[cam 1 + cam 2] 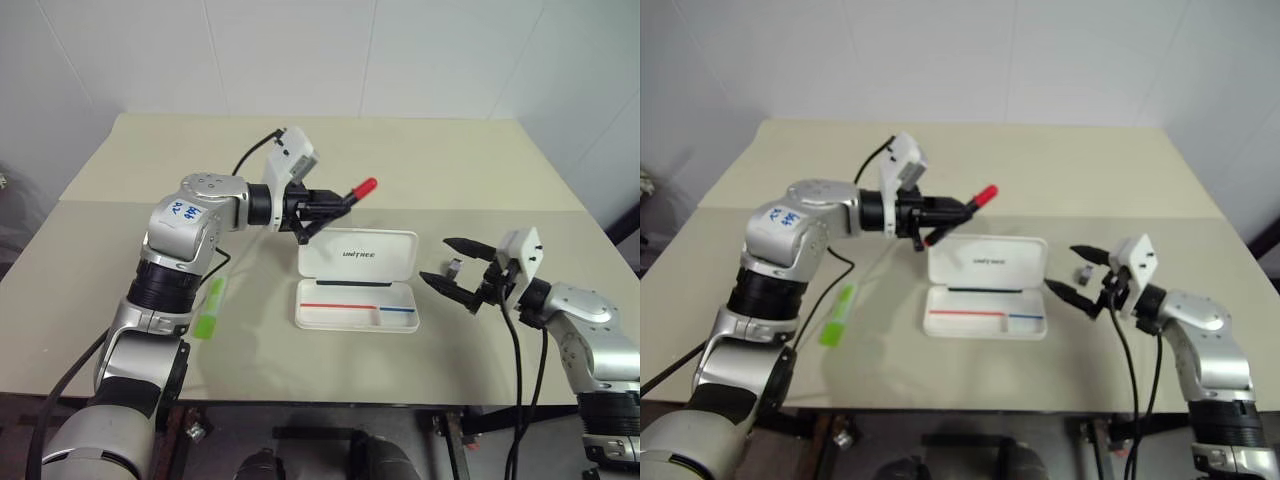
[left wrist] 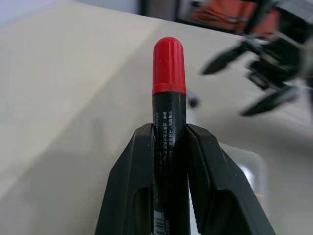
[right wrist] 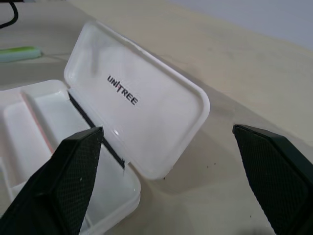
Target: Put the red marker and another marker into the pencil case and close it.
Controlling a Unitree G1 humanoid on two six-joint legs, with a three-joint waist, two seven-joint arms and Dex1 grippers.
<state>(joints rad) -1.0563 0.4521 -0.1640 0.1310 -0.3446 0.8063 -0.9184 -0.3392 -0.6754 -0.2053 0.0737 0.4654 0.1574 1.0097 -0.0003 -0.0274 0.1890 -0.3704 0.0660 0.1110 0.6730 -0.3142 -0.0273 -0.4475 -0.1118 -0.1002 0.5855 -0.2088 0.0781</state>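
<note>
A light green highlighter (image 1: 211, 308) lies on the desk (image 1: 450, 170) at the left. The left gripper (image 1: 325, 210), raised above the desk, has its jaws clamped on the red marker (image 1: 352, 194). The white pencil case (image 1: 357, 280) sits open mid-desk. To its right, the right gripper (image 1: 452, 270) hovers, jaws spread wide and empty.

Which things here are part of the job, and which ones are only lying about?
Part of the job:
- red marker, clamped in the left gripper
- green highlighter, lying on the table
- pencil case, lid open
- right gripper, open beside the case

Only lying about:
- a small grey object lies on the table by the right gripper; only the arms' black cables cross the scene
</note>
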